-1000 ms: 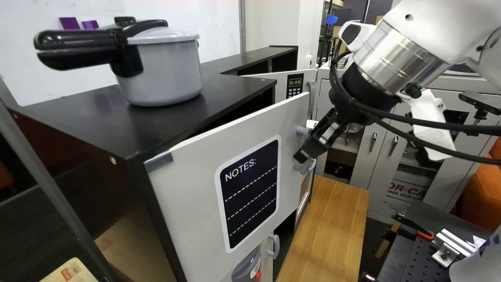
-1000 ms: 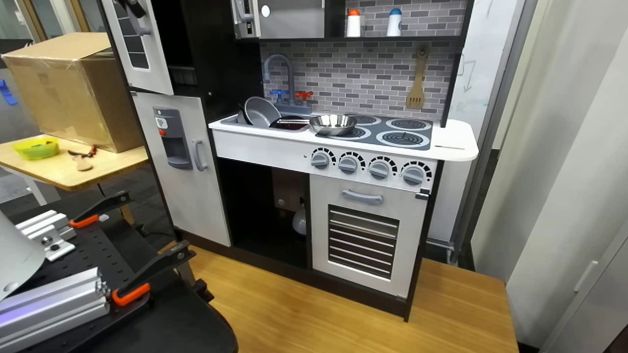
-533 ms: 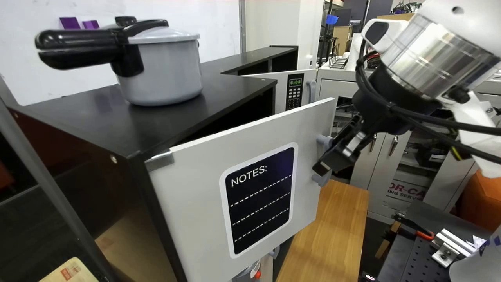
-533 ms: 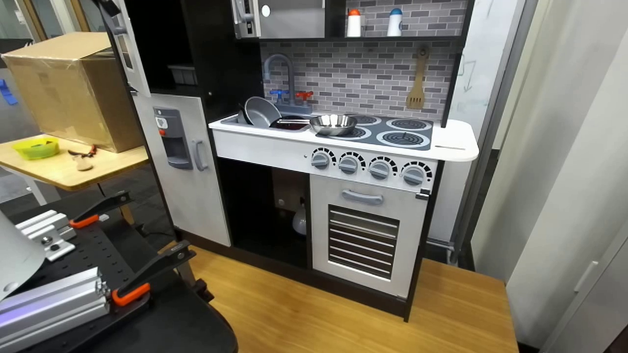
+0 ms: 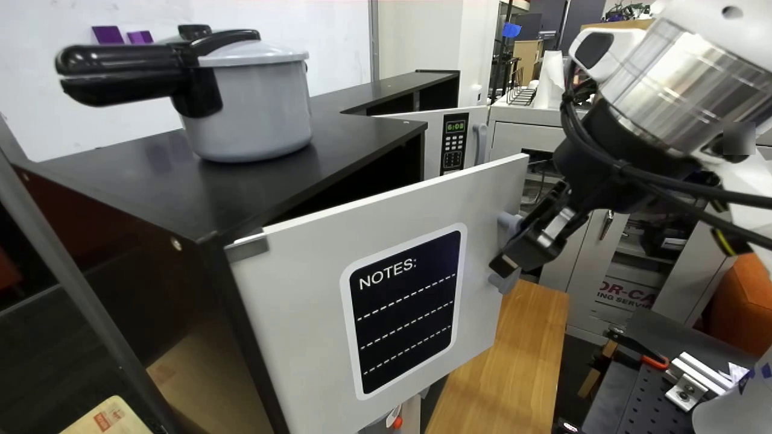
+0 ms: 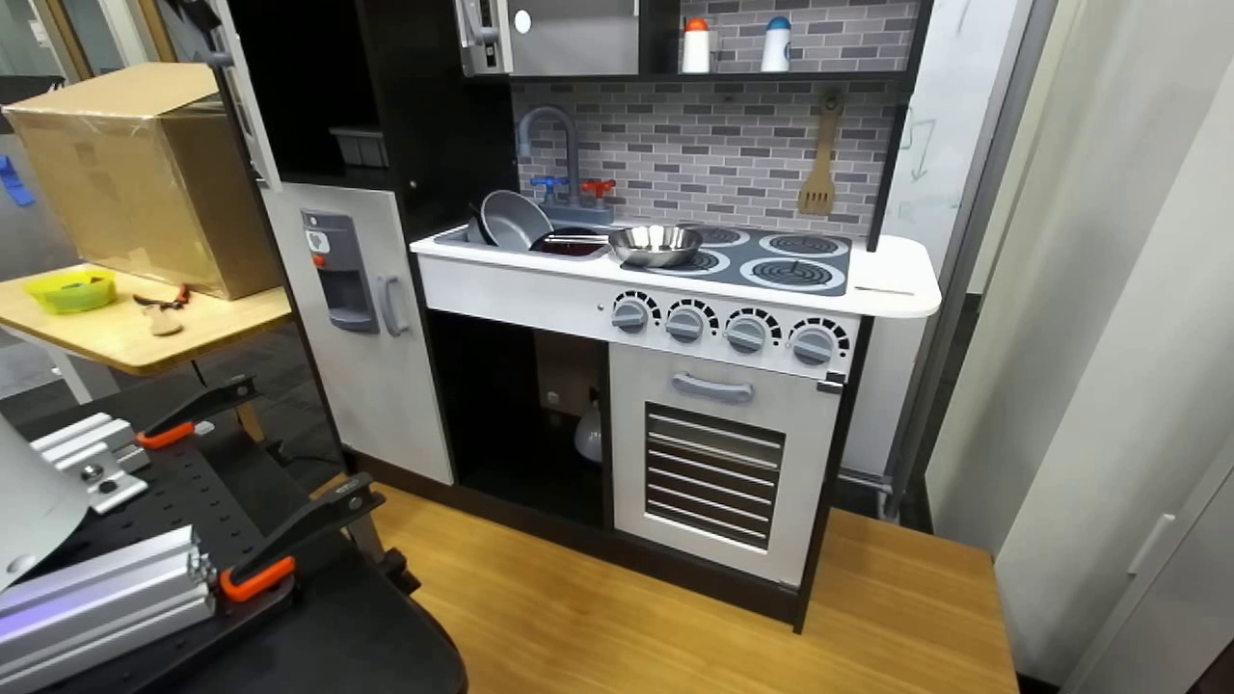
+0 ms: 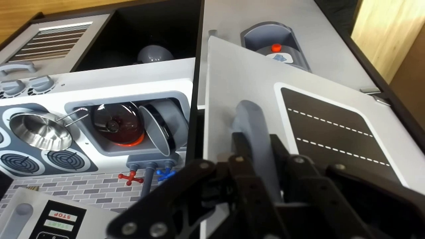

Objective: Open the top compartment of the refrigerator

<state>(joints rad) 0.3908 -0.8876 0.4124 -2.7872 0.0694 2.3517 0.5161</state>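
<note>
The top compartment [image 5: 295, 313], a white door with a black NOTES panel, stands swung out from the black-topped refrigerator [image 5: 151, 187]. In an exterior view the door [image 6: 253, 106] appears nearly edge-on, with the dark inside showing beside it. My gripper [image 5: 505, 264] is at the door's free edge. In the wrist view its two fingers [image 7: 255, 144] lie on both sides of the grey handle [image 7: 249, 111], close against it. The handle's ends also show behind the gripper in an exterior view [image 5: 508, 223]. The plain lower door [image 6: 381, 405] is shut.
A grey pot [image 5: 250, 102] stands on the fridge top. The microwave-like door [image 5: 455, 141] stands out behind the fridge door. A cardboard box [image 6: 145, 183] sits on a wooden table near the open door. A steel pan [image 6: 656, 246] is on the stove.
The top door has swung further outward on its hinge. My gripper has moved out along with the handle, fast at first and then only slightly. More of the compartment's inside shows.
</note>
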